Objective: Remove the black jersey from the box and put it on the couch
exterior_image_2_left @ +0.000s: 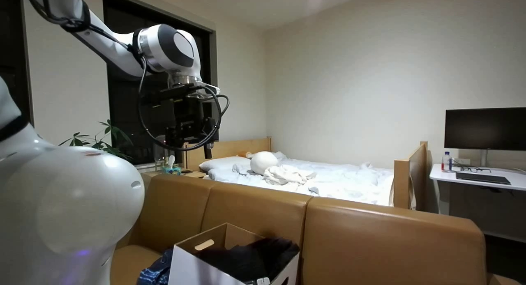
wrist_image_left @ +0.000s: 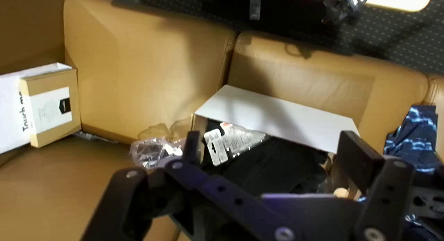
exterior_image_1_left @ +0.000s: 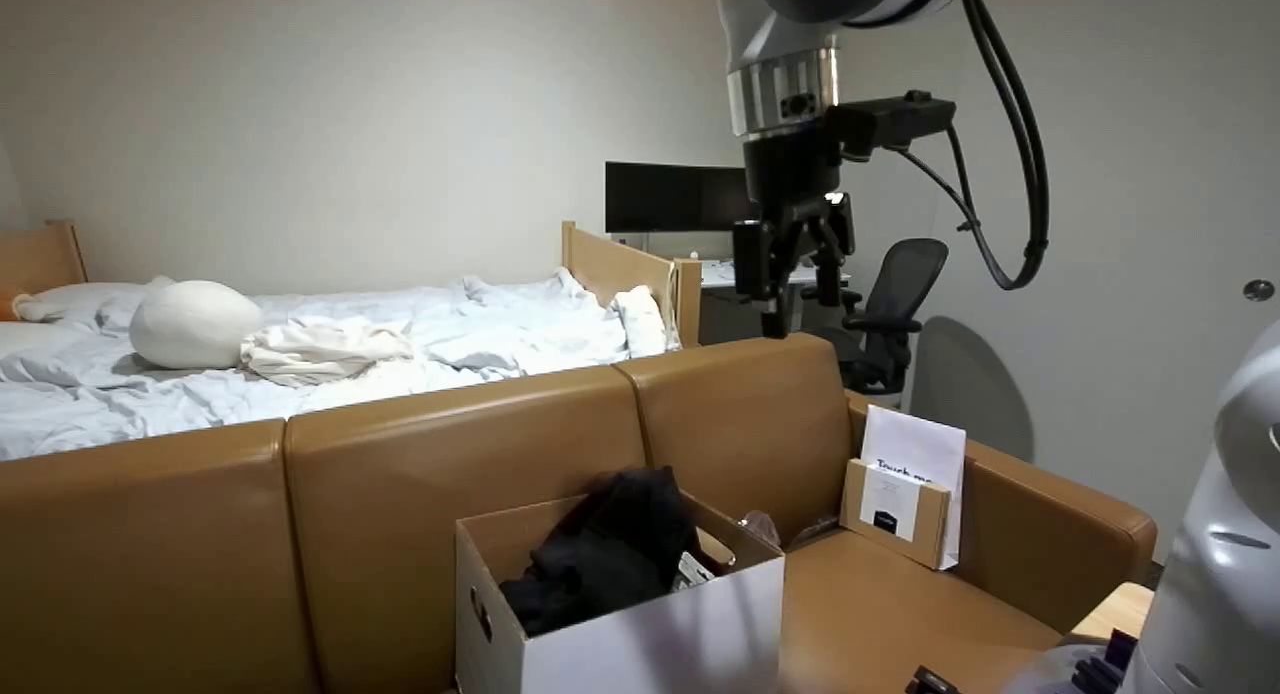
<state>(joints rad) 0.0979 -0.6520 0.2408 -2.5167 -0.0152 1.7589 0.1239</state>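
I have the claw (wrist_image_left: 273, 149) hanging higher than the box (exterior_image_1_left: 650, 634) and well apart from it; whether it sits squarely over the box I cannot tell. Its fingers (wrist_image_left: 356, 159) stand wide apart, and it has hold of nothing. The box stands on the couch (exterior_image_1_left: 460, 444), and the black jersey (exterior_image_1_left: 615, 549) is inside it, bunched up, part of it rising past the box's top edge on the side nearest the backrest (exterior_image_1_left: 735, 404). A white card (wrist_image_left: 215, 147) lies in the box too, close to one end. Just outside that end of the box my wrist view gives me a clear wrapper (wrist_image_left: 149, 152), and farther from the box a brown carton (wrist_image_left: 52, 112) in front of a white sheet (wrist_image_left: 12, 104) marked "Touch me". Just beside the opposite end of the box I see a blue patterned cloth (wrist_image_left: 412, 136); whether the two touch I cannot tell. Beyond the box, both exterior views show me a bed (exterior_image_1_left: 480, 339) with a rounded white cushion (exterior_image_1_left: 195, 324) on it.
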